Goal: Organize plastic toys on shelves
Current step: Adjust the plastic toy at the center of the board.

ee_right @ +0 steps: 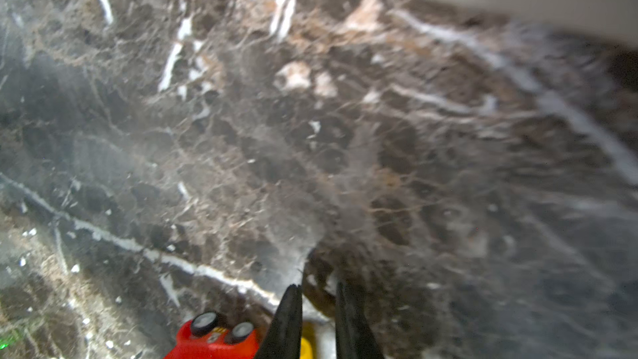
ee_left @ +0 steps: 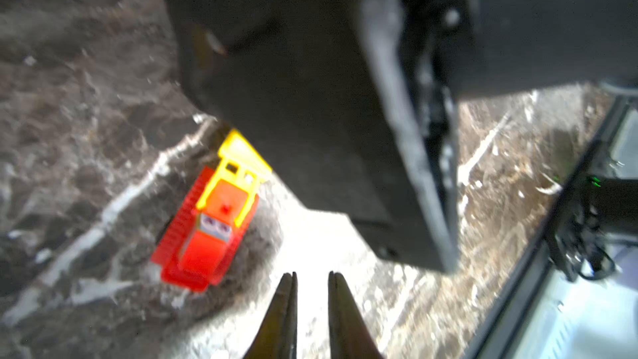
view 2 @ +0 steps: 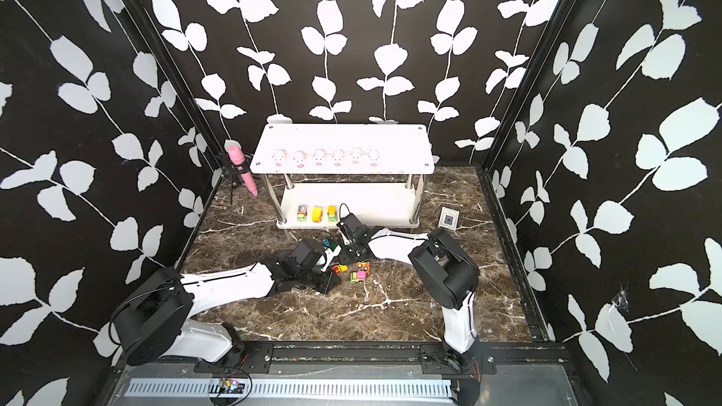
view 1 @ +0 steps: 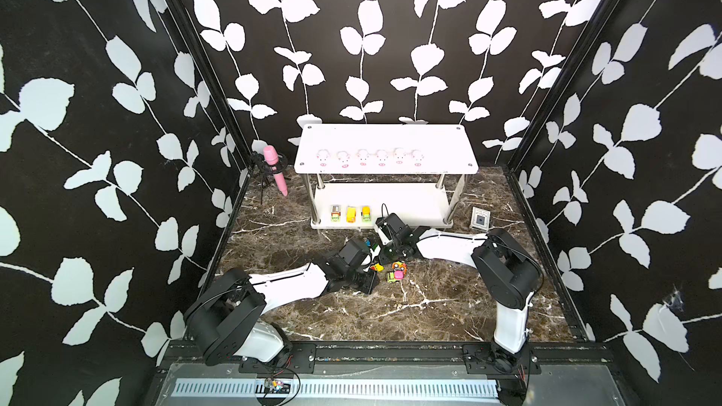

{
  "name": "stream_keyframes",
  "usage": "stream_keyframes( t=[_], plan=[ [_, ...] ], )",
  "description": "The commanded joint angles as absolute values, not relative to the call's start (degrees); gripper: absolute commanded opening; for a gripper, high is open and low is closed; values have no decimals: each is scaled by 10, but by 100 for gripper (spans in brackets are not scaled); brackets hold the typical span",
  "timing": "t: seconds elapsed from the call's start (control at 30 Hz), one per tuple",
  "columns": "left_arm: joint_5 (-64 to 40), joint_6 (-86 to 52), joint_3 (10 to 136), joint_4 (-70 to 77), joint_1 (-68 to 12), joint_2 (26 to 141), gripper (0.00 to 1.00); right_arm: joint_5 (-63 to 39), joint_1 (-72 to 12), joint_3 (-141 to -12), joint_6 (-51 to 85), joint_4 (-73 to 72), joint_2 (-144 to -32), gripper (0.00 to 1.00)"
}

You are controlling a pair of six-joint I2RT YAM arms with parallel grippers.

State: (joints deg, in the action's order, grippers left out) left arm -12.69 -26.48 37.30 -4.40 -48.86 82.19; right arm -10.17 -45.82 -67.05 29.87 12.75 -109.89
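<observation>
The shelves (view 1: 386,138) stand at the back. Several pale-pink pigs (view 1: 363,157) line the top board, and three vehicles (view 1: 351,214) sit on the lower board. On the marble floor in front lie a red-and-yellow bulldozer (view 1: 376,267) (ee_left: 210,222), an orange car (view 1: 398,266) and a green-and-pink car (view 1: 394,276). My left gripper (ee_left: 312,274) hovers beside the bulldozer, open by a narrow gap with only floor between its jaws. My right gripper (ee_right: 319,286) is narrowly open, and a red-orange wheeled toy (ee_right: 214,338) lies beside its fingers.
A pink microphone (view 1: 275,167) stands on a black stand at the back left. A flat card box (view 1: 479,219) lies right of the shelves. The right arm's black body (ee_left: 310,98) looms close over my left gripper. Both wrists crowd together above the floor toys.
</observation>
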Motion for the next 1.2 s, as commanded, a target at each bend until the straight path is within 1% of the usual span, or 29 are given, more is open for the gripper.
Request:
stream_keyframes(
  t=[0.0,0.13,0.27,0.43,0.53,0.7,0.8,0.93,1.03,1.17],
  plan=[
    [-61,-271,387,-106,-488,861,16,-121,-484,-684,271,175,-1092,22],
    [-9,-261,411,-154,-488,881,12,-111,-497,-683,260,196,-1080,22],
    [16,-256,425,-180,-487,892,8,-120,-503,-683,256,208,-1080,22],
    [40,-251,432,-194,-487,890,8,-121,-510,-674,264,213,-1074,22],
    [31,-244,441,-201,-487,876,9,-122,-512,-665,271,209,-1067,22],
    [16,-240,433,-197,-487,815,19,-131,-510,-650,289,180,-1059,21],
    [17,-245,420,-195,-487,782,21,-144,-510,-643,301,152,-1056,21],
    [23,-264,397,-195,-485,760,21,-132,-510,-642,314,149,-1055,21],
    [38,-291,383,-200,-480,758,19,-141,-511,-639,320,145,-1055,21],
    [24,-313,364,-173,-478,756,22,-145,-520,-636,324,142,-1056,21]
  ],
)
